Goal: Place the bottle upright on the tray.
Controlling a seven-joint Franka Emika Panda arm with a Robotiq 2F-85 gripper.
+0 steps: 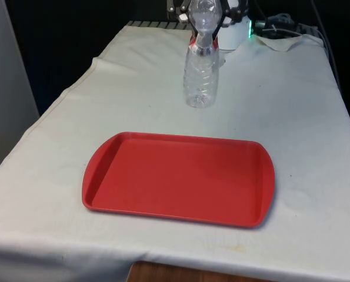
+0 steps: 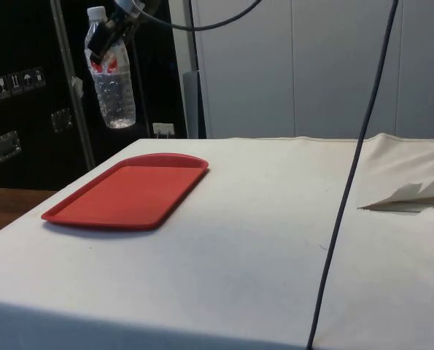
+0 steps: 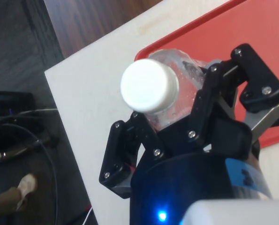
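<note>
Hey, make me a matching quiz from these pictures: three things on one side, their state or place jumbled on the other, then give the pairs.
1. bottle
2. tray
3. end effector

A. lying flat on the white cloth, nothing on it
B. shut around a clear neck below a white cap
C. hanging in the air, not touching anything beneath it

Pairs: 1-C, 2-A, 3-B

Clear plastic bottle (image 1: 200, 73) with white cap (image 3: 149, 85) and red-marked label, apparently empty, held in the air, roughly upright with its cap end uppermost and slightly tilted, over the near part of the table. Red rectangular tray (image 1: 177, 178), rounded corners, raised rim, lying flat towards the table's near edge.
</note>
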